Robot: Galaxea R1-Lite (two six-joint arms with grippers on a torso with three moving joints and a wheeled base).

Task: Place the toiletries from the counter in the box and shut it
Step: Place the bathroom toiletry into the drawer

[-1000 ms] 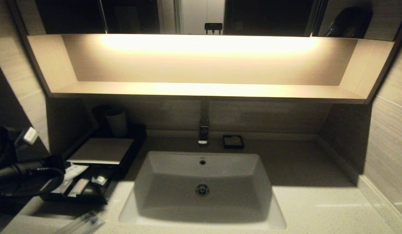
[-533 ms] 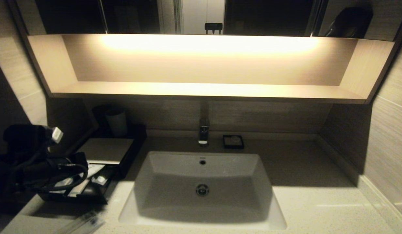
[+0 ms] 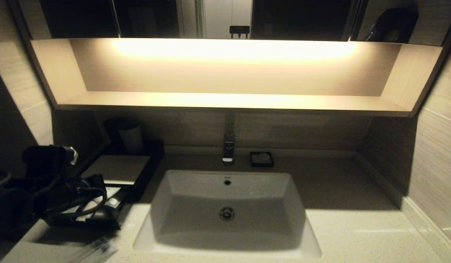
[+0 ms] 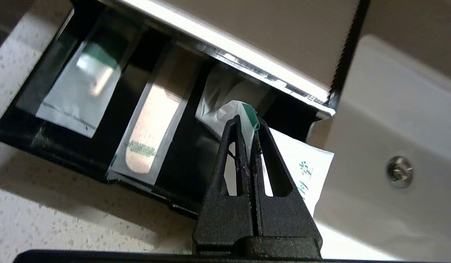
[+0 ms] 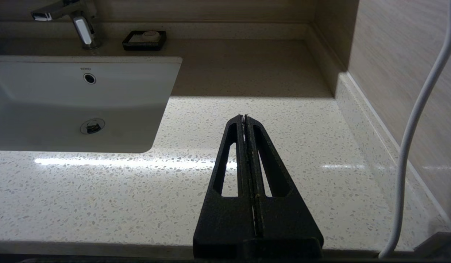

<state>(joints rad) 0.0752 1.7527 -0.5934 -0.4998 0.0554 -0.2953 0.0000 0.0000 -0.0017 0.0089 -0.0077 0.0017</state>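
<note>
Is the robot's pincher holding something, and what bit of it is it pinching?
Yes. The left gripper is shut on a white packet, pinching its crumpled green-tipped end, above the open box.

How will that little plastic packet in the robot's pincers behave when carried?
Probably floppy: the packet crumples where the left gripper pinches its clear wrap. Likely light, since it hangs from one thin edge. The glossy film may be slippery.

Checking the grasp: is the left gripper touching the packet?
Touching. In the left wrist view the left gripper is shut on the packet, its wrapper pinched between the fingertips above the open box.
</note>
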